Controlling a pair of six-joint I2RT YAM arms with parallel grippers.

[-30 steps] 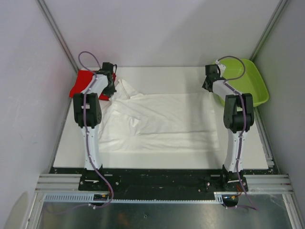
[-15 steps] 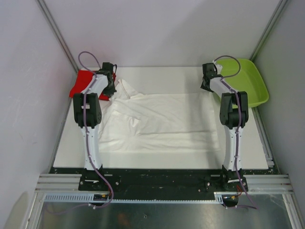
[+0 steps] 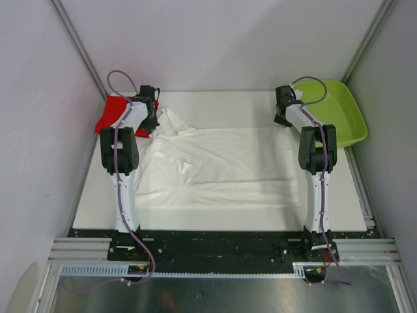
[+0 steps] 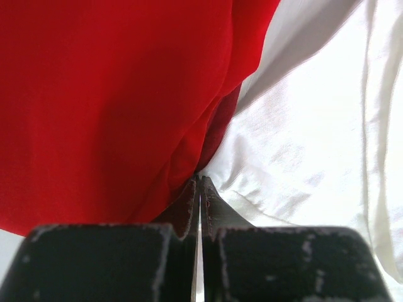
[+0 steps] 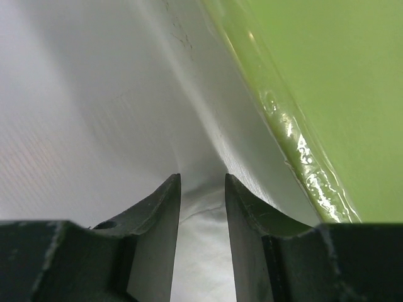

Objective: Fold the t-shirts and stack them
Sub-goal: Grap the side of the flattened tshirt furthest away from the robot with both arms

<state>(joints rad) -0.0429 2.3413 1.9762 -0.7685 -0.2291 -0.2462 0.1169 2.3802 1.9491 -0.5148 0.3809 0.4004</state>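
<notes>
Left claw is pressed tight together, tips right where the red t-shirt meets the white t-shirt; can't tell if cloth is caught. Red one bunches just left of it, white one spreads out rightward, wrinkled near the tips. Right claw stands partly spread, low over the white table, lime-green tray just beside on its right. Pale walls all around. Left arm and right arm both reach far forward, elbows raised.
</notes>
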